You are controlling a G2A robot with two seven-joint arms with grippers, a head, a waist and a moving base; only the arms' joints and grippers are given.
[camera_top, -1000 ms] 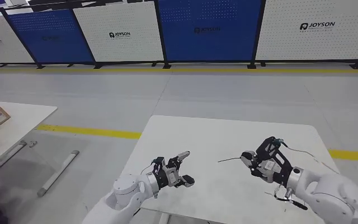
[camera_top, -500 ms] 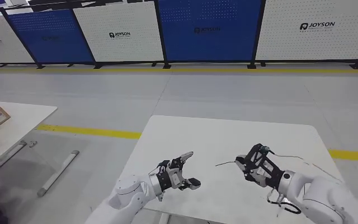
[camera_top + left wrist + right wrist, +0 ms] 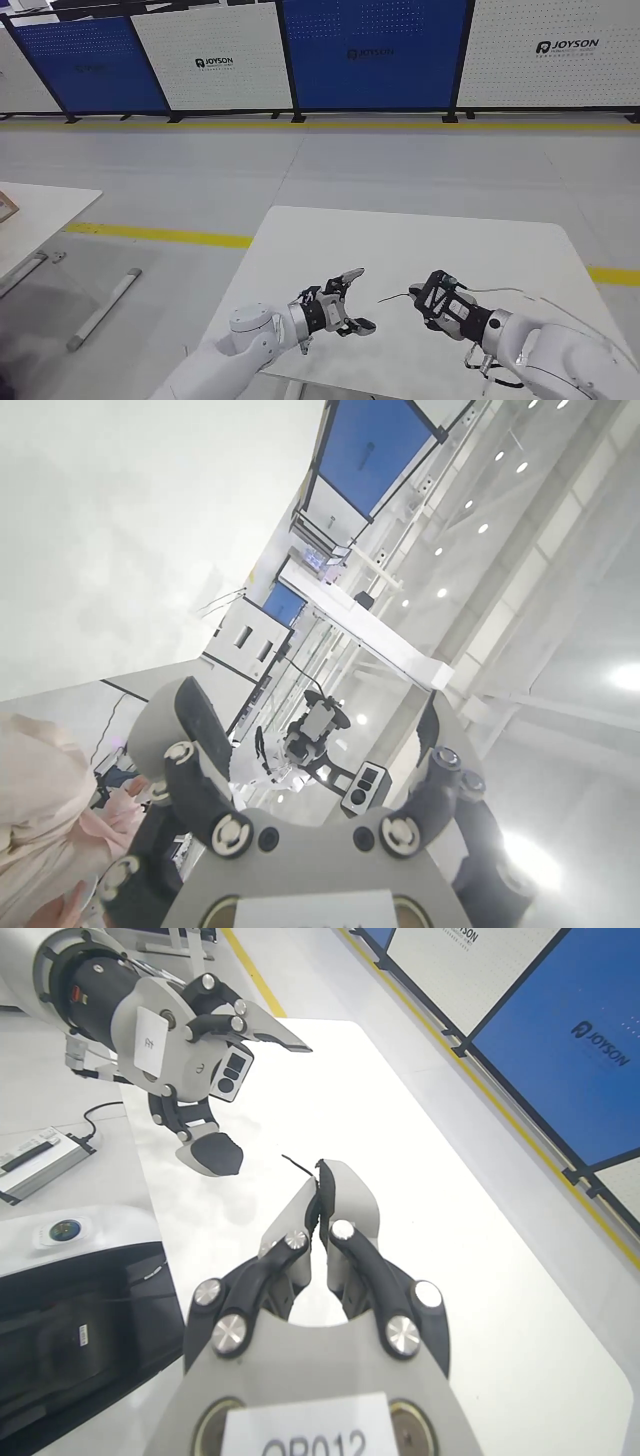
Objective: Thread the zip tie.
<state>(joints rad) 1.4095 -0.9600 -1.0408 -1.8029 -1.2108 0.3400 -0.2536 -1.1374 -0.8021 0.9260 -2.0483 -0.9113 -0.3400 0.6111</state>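
While the right end effector (image 3: 318, 1175) pinches the zip tie (image 3: 295, 1164), left end effector (image 3: 260, 1103) gapes.

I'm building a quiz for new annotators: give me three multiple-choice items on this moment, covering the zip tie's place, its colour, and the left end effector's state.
1. Where is the zip tie? A in the left end effector; B in the right end effector; C lying loose.
2. What colour is it? A white; B black; C yellow.
3. The left end effector is: A open; B shut on nothing; C shut on the zip tie.
Key: 1 B, its tip pokes out from the closed fingers; 2 B, a thin black strip against the white table; 3 A, its fingers stand wide apart, nothing between them.
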